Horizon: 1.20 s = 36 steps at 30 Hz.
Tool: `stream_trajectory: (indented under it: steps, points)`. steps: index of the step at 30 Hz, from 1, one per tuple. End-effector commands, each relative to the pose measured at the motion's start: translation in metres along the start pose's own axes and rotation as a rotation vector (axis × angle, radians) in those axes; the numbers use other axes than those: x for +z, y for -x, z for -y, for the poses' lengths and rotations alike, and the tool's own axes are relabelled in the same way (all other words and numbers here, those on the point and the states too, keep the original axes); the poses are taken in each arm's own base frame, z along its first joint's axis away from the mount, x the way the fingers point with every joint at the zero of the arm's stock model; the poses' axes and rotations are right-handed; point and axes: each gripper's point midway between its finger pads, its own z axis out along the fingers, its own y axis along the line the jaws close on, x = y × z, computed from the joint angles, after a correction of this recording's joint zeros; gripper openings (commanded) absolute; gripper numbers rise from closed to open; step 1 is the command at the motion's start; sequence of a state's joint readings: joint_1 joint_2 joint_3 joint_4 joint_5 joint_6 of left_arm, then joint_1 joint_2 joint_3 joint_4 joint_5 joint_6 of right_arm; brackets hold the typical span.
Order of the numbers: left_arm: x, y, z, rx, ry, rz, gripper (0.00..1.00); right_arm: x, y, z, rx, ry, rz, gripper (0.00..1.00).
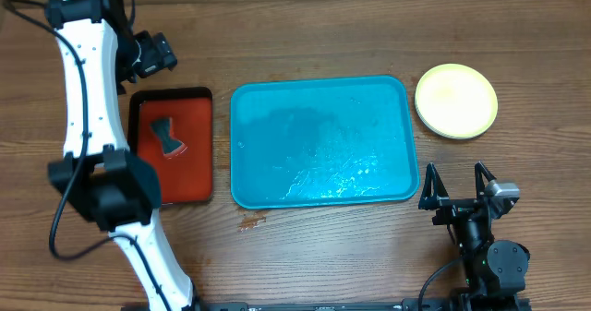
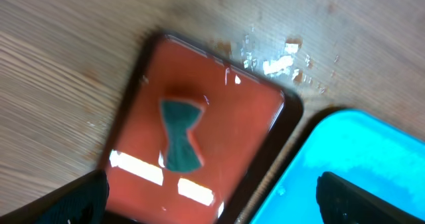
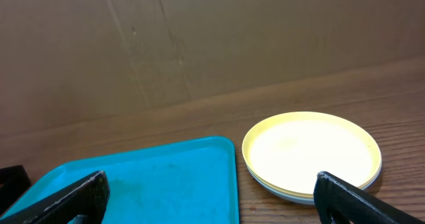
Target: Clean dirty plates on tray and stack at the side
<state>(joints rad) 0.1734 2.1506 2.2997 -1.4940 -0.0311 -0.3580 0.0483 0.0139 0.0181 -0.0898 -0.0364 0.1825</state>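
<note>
Lowest in the overhead frame, at lower right, the right gripper hangs over bare table with its fingers wide apart, holding nothing. Just above and to its left lies the tray, mid-frame, bare of plates and streaked with wet shine. The red tray sits just beside it on the left, a sponge lying on it. The left gripper hovers over that red tray, fingers spread and empty. Farthest, at upper right, the plates are stacked on the wood, near the tray's upper right corner but apart from it, a pale yellow one on top. They look light, stiff and smooth, probably slippery if damp. The thin rim is the likely hold, best pinched from the right or far side, where the wood is open; the tray's raised rim crowds the left.
</note>
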Motion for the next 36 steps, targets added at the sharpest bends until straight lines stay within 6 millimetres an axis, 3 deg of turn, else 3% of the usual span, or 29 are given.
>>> stream_trajectory:
  steps: [1, 3, 6, 11, 21, 24, 28, 36]
  points:
    - [-0.078, -0.007, -0.011, 0.032, 0.011, 0.202, 1.00, 0.000, 0.000, 0.001, -0.007, -0.004, 0.009, 1.00]
    - [-0.096, -0.018, -0.014, 0.056, -0.016, 0.271, 1.00, 0.000, 0.000, 0.001, -0.007, -0.004, 0.009, 1.00]
    - [-0.103, -0.039, -0.017, 0.151, -0.050, 0.326, 1.00, 0.000, 0.000, 0.001, -0.007, -0.004, 0.009, 1.00]
    - [-0.089, -0.091, -0.021, 0.309, -0.126, 0.371, 1.00, 0.000, 0.000, 0.001, -0.007, -0.004, 0.009, 1.00]
    - [-0.068, -0.195, -0.045, 0.341, -0.236, 0.564, 1.00, 0.000, 0.000, 0.001, -0.007, -0.004, 0.009, 1.00]
    - [-0.066, -0.212, -0.060, 0.332, -0.213, 0.661, 1.00, 0.000, 0.000, 0.001, -0.007, -0.004, 0.009, 1.00]
    - [-0.062, -0.228, -0.060, 0.403, -0.250, 0.789, 1.00, 0.000, 0.000, 0.001, -0.007, -0.004, 0.009, 1.00]
    - [-0.058, -0.217, -0.041, 0.429, -0.377, 1.111, 1.00, 0.000, 0.000, 0.001, -0.007, -0.004, 0.009, 1.00]
